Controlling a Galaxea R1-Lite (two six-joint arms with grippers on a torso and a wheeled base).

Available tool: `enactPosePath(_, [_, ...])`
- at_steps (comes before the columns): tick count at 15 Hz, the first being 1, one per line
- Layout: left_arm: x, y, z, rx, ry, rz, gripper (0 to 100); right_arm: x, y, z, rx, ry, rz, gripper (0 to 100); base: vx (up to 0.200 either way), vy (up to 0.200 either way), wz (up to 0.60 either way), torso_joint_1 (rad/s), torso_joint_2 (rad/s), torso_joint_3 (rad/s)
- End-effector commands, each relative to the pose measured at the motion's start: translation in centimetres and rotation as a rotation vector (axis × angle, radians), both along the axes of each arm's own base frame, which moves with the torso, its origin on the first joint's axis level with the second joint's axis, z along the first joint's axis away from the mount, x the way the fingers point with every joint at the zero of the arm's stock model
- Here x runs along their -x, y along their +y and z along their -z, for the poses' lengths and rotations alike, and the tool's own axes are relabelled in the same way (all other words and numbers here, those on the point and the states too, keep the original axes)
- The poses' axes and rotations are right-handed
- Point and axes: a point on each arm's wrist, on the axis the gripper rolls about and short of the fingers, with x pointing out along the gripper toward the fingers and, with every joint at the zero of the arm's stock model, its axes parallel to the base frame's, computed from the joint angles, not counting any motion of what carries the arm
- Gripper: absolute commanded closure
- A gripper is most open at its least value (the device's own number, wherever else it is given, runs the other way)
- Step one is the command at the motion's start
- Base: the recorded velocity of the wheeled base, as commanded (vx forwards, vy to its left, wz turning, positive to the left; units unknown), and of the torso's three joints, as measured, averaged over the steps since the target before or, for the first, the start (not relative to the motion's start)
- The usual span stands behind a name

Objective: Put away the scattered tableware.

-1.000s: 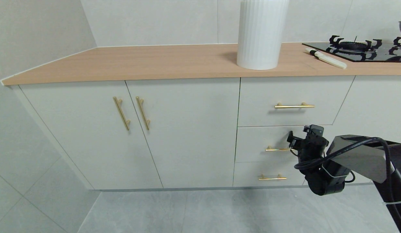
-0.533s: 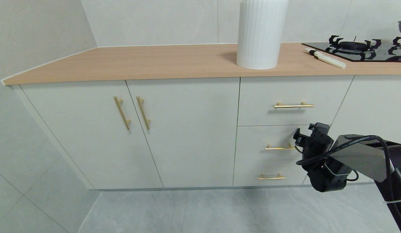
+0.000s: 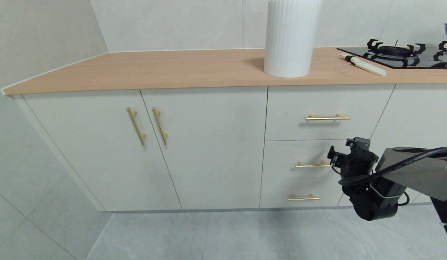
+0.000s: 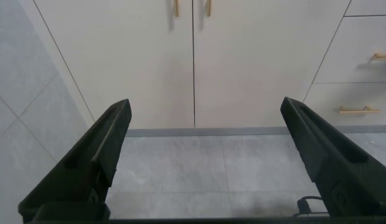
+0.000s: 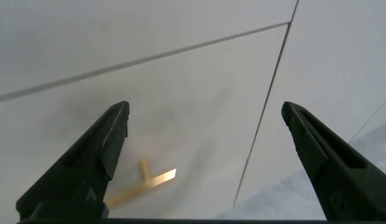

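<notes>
A cream knife [image 3: 363,65] with a dark band lies on the wooden countertop [image 3: 154,70] beside the black stove [image 3: 403,56]. My right gripper [image 3: 344,148] hangs in front of the middle drawer, just right of its gold handle [image 3: 311,165]. In the right wrist view its fingers [image 5: 99,155] stand open [image 5: 205,112] with nothing between them, and the end of that handle [image 5: 146,180] shows just beyond one finger. My left gripper [image 4: 205,106] is open and empty, low over the floor and facing the cabinet doors [image 4: 193,62].
A tall white ribbed container [image 3: 290,38] stands on the counter. Three drawers with gold handles, top one [image 3: 328,117] and bottom one [image 3: 303,198], sit right of two cabinet doors [image 3: 151,126]. Grey tiled floor [image 3: 209,234] lies open in front.
My right gripper has drifted a little to the right, away from the middle drawer handle. Everything on the counter stays where it was.
</notes>
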Motion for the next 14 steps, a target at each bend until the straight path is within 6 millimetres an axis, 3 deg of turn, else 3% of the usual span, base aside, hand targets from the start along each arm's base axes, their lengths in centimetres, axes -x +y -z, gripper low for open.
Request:
enactPosePath(1, [0.0, 0.0, 0.0, 0.001, 0.001, 0.0, 0, 3.2, 0.4, -3.9, 0.001, -0.003, -0.049, 0, 0.0, 0.0, 0.0, 0.0, 0.0, 0.0])
enactPosePath(3, [0.0, 0.0, 0.0, 0.001, 0.001, 0.0, 0, 5.7, 0.4, -6.0, 0.004, 0.019, -0.095, 0, 0.0, 0.0, 0.0, 0.0, 0.0, 0.0])
enactPosePath(4, [0.0, 0.0, 0.0, 0.001, 0.001, 0.0, 0, 9.5, 0.5, -9.0, 0.008, 0.051, -0.134, 0, 0.0, 0.0, 0.0, 0.0, 0.0, 0.0])
enactPosePath(6, [0.0, 0.0, 0.0, 0.001, 0.001, 0.0, 0, 14.5, 0.3, -13.3, 0.013, 0.055, -0.201, 0, 0.0, 0.0, 0.0, 0.0, 0.0, 0.0])
enactPosePath(9, [0.0, 0.0, 0.0, 0.001, 0.001, 0.0, 0, 22.1, -1.2, -18.3, 0.029, 0.09, -0.211, 0, 0.0, 0.0, 0.0, 0.0, 0.0, 0.0])
enactPosePath(12, [0.0, 0.0, 0.0, 0.001, 0.001, 0.0, 0, 31.4, -3.2, -20.0, 0.035, 0.129, -0.203, 0, 0.0, 0.0, 0.0, 0.0, 0.0, 0.0])
enactPosePath(14, [0.0, 0.0, 0.0, 0.001, 0.001, 0.0, 0, 36.8, -4.4, -19.6, 0.052, 0.13, -0.201, 0, 0.0, 0.0, 0.0, 0.0, 0.0, 0.0])
